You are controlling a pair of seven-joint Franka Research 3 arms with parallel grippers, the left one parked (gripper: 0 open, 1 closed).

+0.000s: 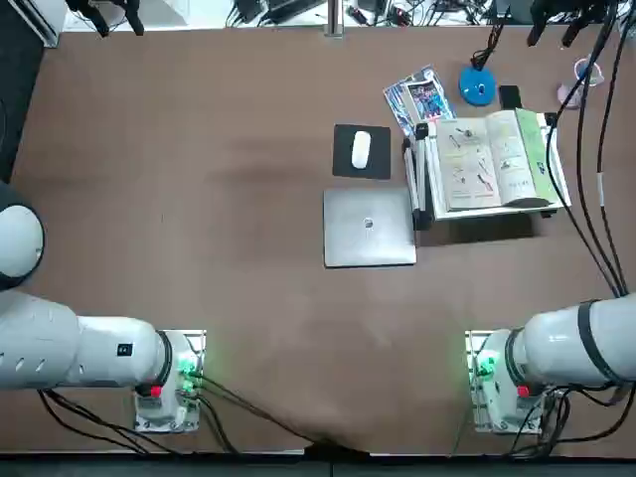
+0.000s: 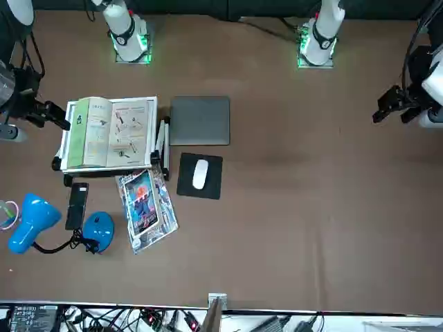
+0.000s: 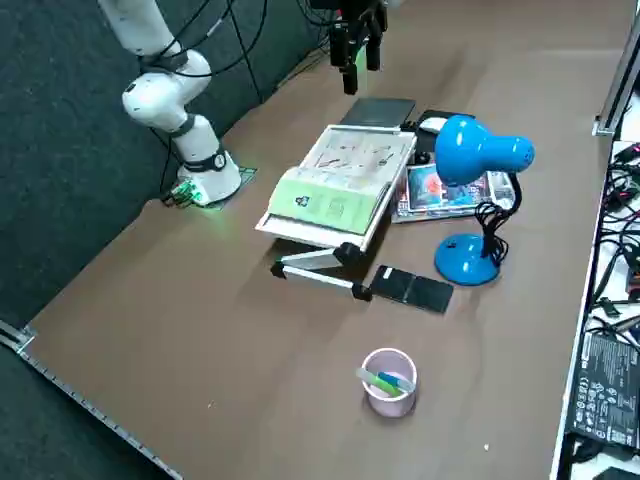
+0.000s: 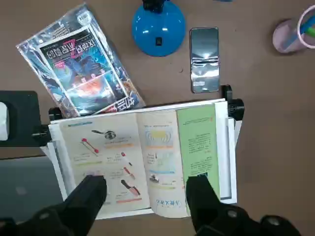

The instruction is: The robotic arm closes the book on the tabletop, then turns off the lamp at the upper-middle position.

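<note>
Step one, closing: our book (image 1: 487, 164) lay open on the white stand (image 2: 64, 149), far right. Right gripper (image 4: 147, 184), fingers spread, empty, looked near it; next we likely needed to lift a cover edge.

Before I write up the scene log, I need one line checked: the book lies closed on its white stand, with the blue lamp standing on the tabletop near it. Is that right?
Not quite: the book lies open, not closed, its pages spread on the white stand, as the right wrist view shows. The rest holds.
</note>
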